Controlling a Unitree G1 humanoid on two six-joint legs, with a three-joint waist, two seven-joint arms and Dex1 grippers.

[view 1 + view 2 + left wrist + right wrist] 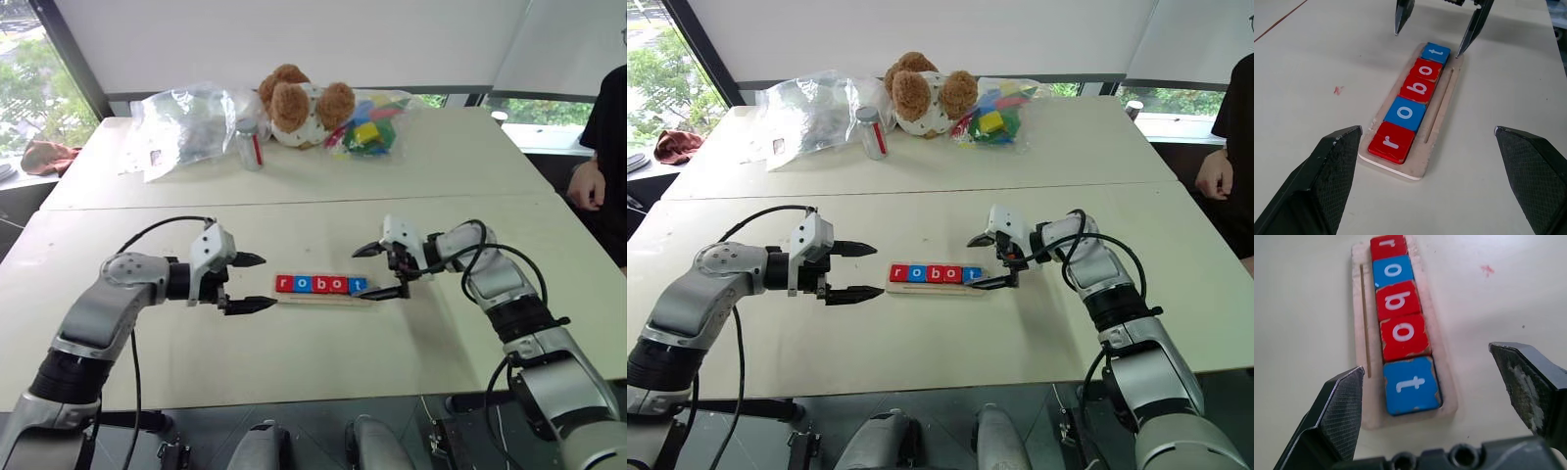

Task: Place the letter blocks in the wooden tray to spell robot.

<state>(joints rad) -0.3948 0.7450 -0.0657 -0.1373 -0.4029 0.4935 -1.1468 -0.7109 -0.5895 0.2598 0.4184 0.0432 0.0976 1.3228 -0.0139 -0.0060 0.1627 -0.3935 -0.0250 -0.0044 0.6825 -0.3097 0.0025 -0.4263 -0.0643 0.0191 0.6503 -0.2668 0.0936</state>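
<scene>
Both black two-fingered grippers, left [253, 283] and right [380, 271], jaws spread and empty, flanking long pale-wood tray [1442, 115] on cream surface [313, 352], five red and blue letter tiles [322, 284] inside spelling robot

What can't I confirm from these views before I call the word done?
- Wooden tray: the head views give too little detail to tell if its tiles sit flush.
- Letter blocks: the r tile is cut off by the right wrist view's edge.
- Bagged toy blocks: count and shapes unreadable behind crinkled plastic.
- Person: cut off at the picture's right edge.
- Small bottle: label too small to read.
</scene>
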